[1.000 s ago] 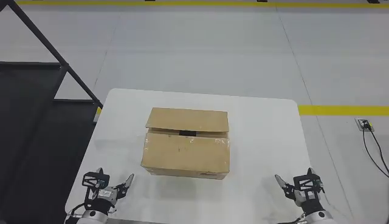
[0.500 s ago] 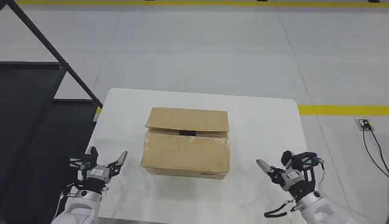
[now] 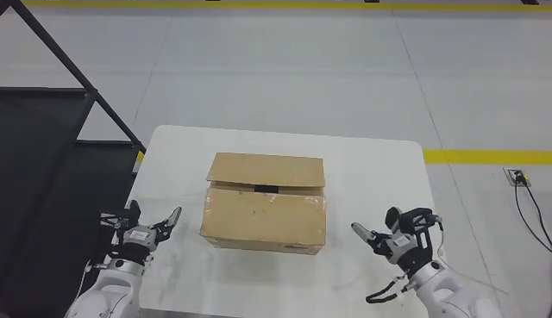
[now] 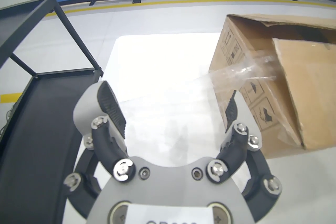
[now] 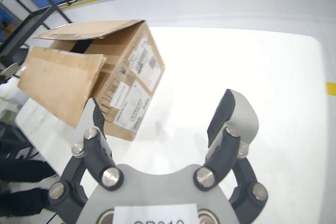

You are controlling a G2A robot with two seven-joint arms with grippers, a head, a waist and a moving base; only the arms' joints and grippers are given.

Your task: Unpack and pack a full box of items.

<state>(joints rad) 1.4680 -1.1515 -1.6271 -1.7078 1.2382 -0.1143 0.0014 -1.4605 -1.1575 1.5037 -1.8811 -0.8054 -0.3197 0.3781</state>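
Barely begun, I judge: the box (image 3: 265,202) sits mid-table (image 3: 371,167), flaps loosely down and unpacking not yet started, with the left gripper (image 3: 153,221) at its 8 o'clock and the right gripper (image 3: 376,229) at 4 o'clock, both spread wide and empty.

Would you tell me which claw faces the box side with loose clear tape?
The left claw, open beside the box: clear tape trails off that side. The right claw faces the side with white labels instead.
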